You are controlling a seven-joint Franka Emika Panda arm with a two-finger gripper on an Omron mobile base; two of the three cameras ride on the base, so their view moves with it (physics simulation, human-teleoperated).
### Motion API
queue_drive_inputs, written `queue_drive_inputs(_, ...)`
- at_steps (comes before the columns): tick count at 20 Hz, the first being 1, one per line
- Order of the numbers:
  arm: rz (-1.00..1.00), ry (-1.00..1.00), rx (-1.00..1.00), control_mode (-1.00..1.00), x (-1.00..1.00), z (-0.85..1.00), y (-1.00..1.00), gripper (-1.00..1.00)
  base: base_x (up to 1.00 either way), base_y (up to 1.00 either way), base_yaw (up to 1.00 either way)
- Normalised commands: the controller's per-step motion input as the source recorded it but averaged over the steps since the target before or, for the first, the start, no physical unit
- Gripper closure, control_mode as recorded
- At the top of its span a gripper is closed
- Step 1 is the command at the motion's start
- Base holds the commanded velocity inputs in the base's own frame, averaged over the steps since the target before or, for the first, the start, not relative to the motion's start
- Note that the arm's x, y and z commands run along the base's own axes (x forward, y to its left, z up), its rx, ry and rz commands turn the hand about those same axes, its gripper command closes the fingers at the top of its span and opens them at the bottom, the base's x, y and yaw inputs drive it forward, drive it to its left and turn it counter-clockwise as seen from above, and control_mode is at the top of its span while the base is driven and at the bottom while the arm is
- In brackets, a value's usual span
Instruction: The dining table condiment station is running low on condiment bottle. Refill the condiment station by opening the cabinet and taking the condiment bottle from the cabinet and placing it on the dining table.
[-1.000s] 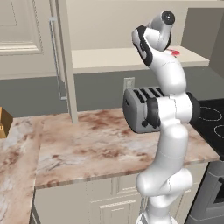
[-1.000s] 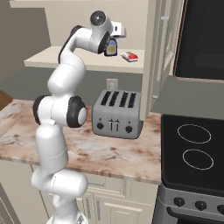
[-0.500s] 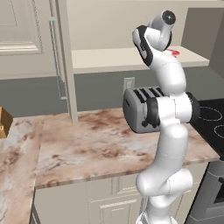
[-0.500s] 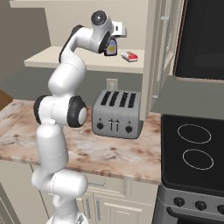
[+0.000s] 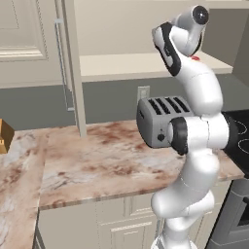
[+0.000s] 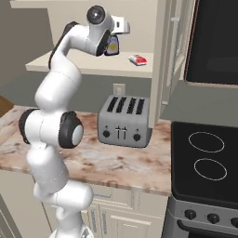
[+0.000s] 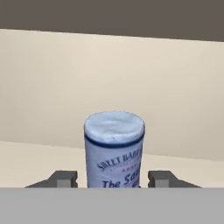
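Already the cabinet (image 6: 162, 56) stands open, its door swung aside, and the arm reaches up to the shelf (image 6: 93, 67) inside it. So the opening is done; by my reading the pickup is under way, while the carry to the dining table and the setting down are all left to do.

The condiment bottle (image 7: 114, 151) is held in the gripper, lifted off that shelf, well above the toaster (image 6: 123, 122) on the marble worktop (image 5: 97, 165). The hand view shows a pale blue cap and a light label with dark lettering; the right base view shows a dark body just beyond the wrist, with a small red thing (image 6: 138, 59) lying near it.

The tool (image 7: 113, 178) stands half open with one finger tip on either side of the bottle. The tips hold it between them.
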Motion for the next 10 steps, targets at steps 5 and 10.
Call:
queue_drive_inputs(5,0.00,-0.24,0.00,-1.00,-1.00,0.07,0.33,1.00,0.00,0.00,0.00)
queue_drive_inputs(10,0.00,-0.08,0.00,-1.00,-1.00,-0.03,0.39,1.00,0.00,0.00,0.00)
